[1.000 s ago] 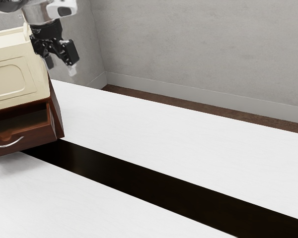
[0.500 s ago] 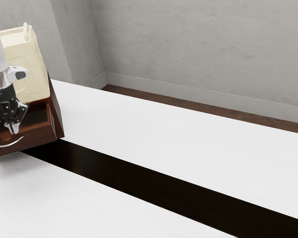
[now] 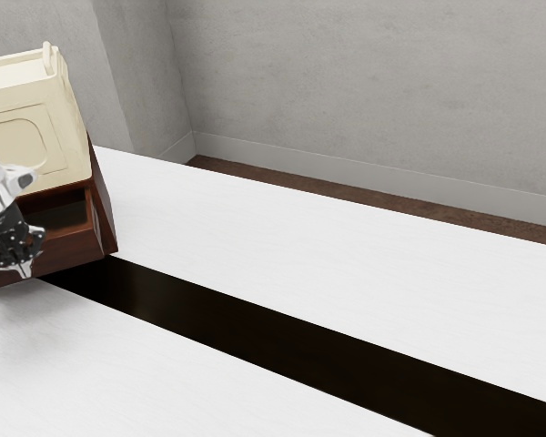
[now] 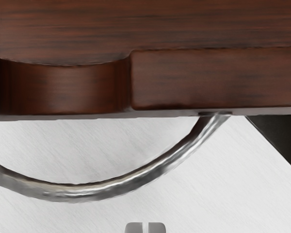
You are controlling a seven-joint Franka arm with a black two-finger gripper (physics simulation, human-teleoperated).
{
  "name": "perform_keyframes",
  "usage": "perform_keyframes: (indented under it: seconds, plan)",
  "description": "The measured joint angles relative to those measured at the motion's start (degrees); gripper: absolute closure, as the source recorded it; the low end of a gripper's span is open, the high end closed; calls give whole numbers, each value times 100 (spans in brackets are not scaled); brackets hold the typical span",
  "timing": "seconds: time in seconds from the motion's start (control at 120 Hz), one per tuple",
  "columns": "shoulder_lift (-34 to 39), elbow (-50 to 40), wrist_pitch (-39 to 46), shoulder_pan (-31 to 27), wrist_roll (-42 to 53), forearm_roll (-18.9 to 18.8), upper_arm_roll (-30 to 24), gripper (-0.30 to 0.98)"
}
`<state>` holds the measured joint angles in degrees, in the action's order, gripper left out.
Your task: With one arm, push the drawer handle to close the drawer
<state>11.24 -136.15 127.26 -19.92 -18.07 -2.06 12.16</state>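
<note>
Your drawer [image 3: 73, 250] is at the exterior view's left edge, low in the reddish-brown cabinet [image 3: 106, 214], and it stands open: you can see into its dark hollow behind the front. So the closing itself is all left to do; what you have is a gripper placed for it, as I judge.

The handle [image 4: 77, 192] is a slim, rounded metal bow, polished, with bright streaks along its curve, and it arches outward from the drawer front. Near it, the wood is smooth and dark with fine straight grain, and a shallow rounded notch [image 4: 63, 90] is scooped from the top edge.

Your gripper [image 3: 23, 270] is in front of the drawer, pointing down, its fingertips drawn together with barely a slit between them and nothing clamped. They sit just outside the handle's bow, with bare bench showing between in the wrist view; I see no contact there. The next move likely calls for a level push toward the cabinet, near the middle of the bow, since an off-centre push could make the drawer bind or let the tips slip along the round metal.

Above the drawer is a cream-coloured box [image 3: 77, 137] with a softly raised panel. The bench [image 3: 300, 273] is white and faintly streaked, crossed by a glossy black strip [image 3: 209, 319].
</note>
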Motion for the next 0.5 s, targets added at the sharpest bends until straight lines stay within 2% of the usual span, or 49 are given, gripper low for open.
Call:
perform_keyframes:
  seconds: [0.225,0.5]
  plan:
    - [-400,120,387,13,-223,75,92,78]
    - [-911,703,659,9,-282,-149,94,78]
